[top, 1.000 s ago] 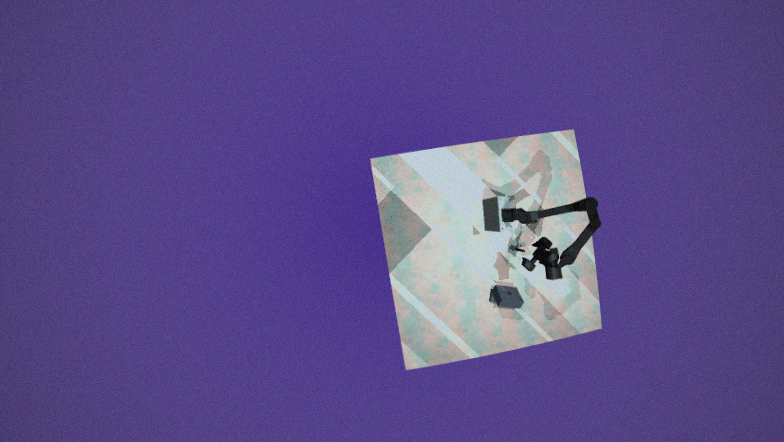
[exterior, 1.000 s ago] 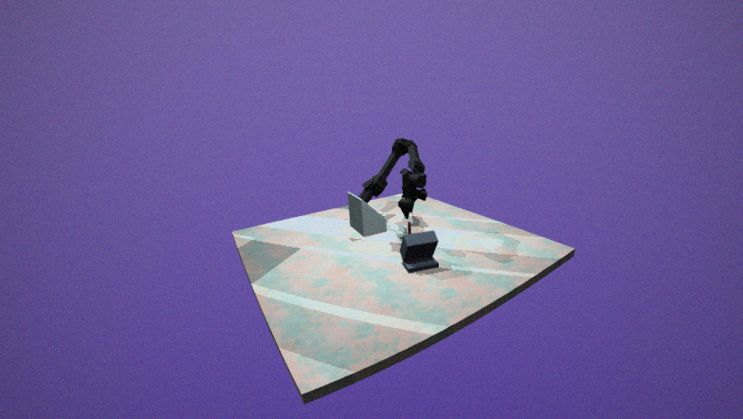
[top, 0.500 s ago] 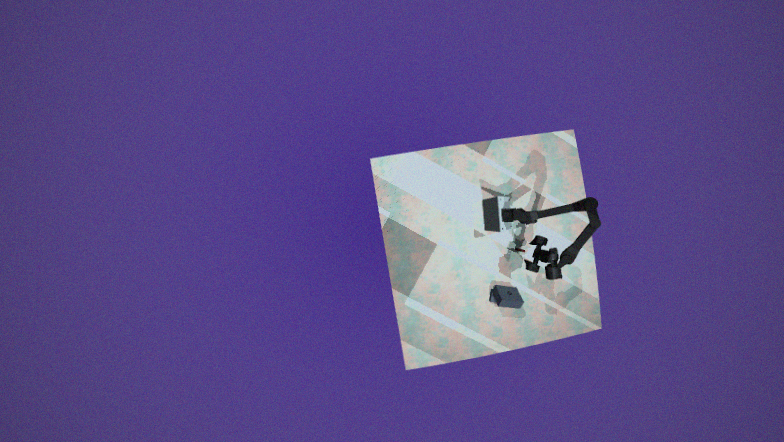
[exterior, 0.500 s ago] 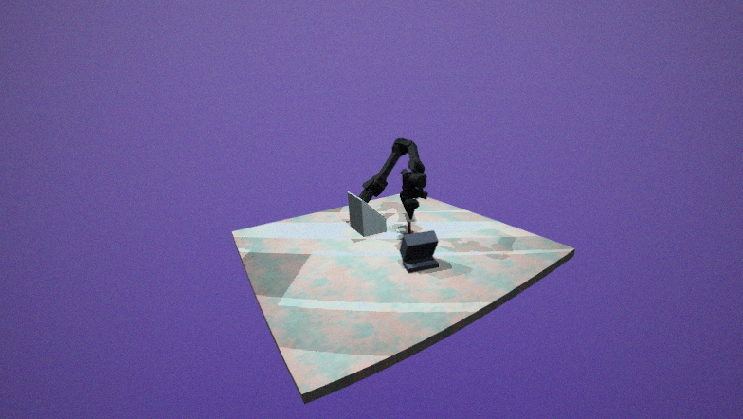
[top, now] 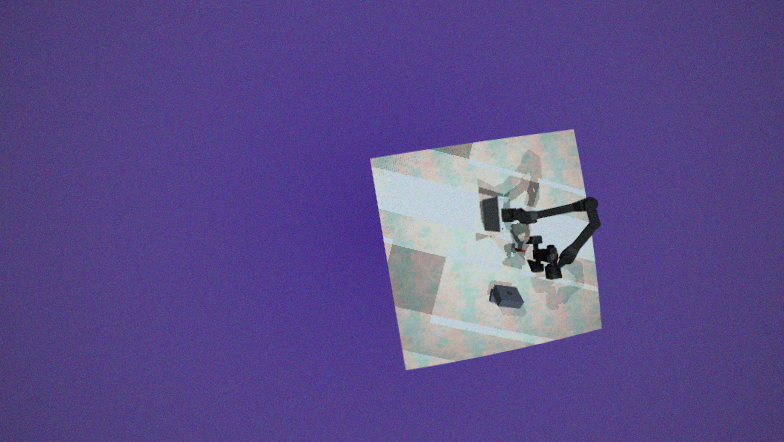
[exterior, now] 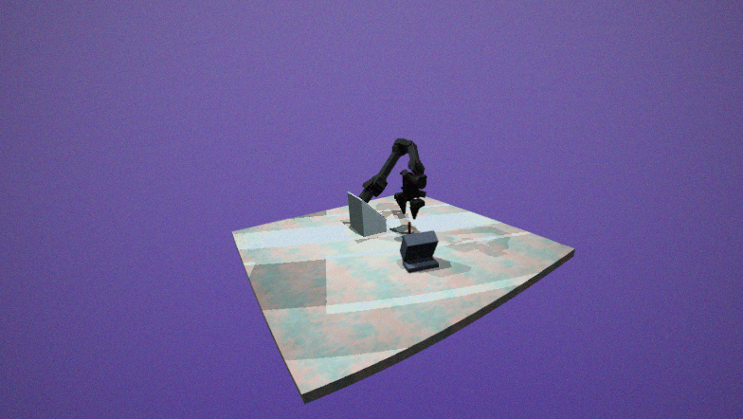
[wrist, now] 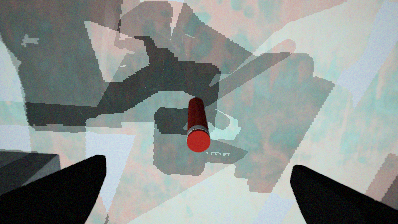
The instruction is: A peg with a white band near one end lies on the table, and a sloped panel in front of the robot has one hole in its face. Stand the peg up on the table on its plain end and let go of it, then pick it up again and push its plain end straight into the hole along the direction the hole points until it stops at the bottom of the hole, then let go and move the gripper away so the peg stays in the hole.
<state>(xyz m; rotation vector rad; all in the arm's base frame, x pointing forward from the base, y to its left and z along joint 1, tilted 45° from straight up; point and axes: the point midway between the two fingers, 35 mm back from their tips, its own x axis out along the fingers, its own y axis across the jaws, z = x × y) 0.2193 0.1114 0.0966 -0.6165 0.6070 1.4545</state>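
Note:
The red peg (top: 519,250) (exterior: 409,227) (wrist: 198,115) stands upright on the table, with its banded end up; the pale band shows just under the top in the wrist view. My gripper (top: 532,253) (exterior: 409,214) (wrist: 200,168) is open and empty, above the peg and pointing down. In the wrist view the peg lies between the two finger lines, a little beyond the tips. The dark blue-grey block with the sloped panel (top: 514,299) (exterior: 420,239) stands apart from the peg. Its one hole (top: 509,293) shows as a small dark spot in the top view; in the exterior view it is hidden.
A grey wedge-shaped block (top: 491,214) (exterior: 374,221) stands beside the arm's base. A corner of a dark grey block (wrist: 30,170) shows at the wrist view's lower left, beside a finger. Shadows and pale stripes cross the table (top: 417,340) (exterior: 322,337).

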